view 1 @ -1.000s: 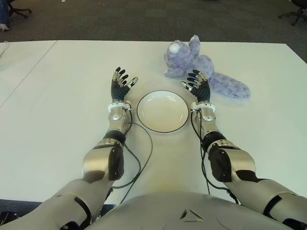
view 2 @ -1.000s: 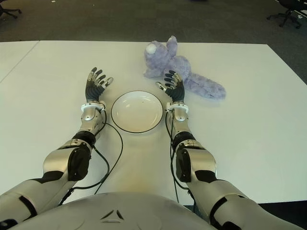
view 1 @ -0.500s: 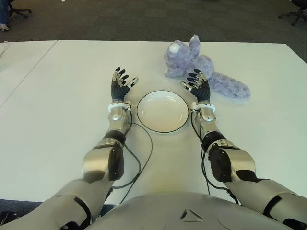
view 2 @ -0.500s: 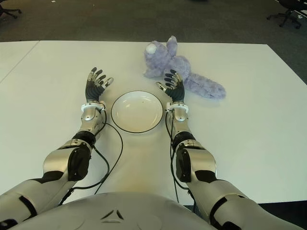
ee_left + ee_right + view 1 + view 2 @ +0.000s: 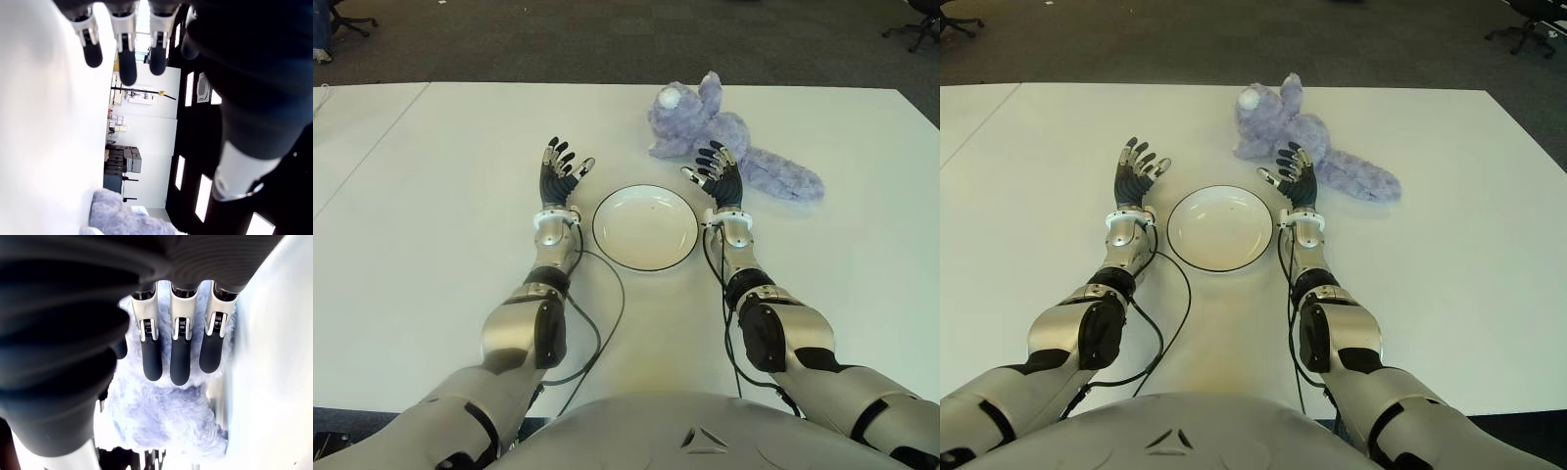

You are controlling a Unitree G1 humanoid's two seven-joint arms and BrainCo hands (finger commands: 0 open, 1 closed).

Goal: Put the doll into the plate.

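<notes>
A fluffy lavender doll (image 5: 724,137) lies on the white table (image 5: 450,245), beyond and to the right of a white round plate (image 5: 645,227) that holds nothing. My right hand (image 5: 715,173) is open just right of the plate, its spread fingers pointing at the doll a little short of it. In the right wrist view the fingertips (image 5: 178,367) hang in front of the doll's fur (image 5: 161,416) without gripping it. My left hand (image 5: 563,168) stays open to the left of the plate; its wrist view shows the doll (image 5: 122,218) farther off.
Black cables (image 5: 602,323) run along both forearms over the table near the plate. The table's far edge meets dark carpet (image 5: 607,39), with office chairs at the back corners. A second white table (image 5: 352,127) adjoins on the left.
Nothing has moved.
</notes>
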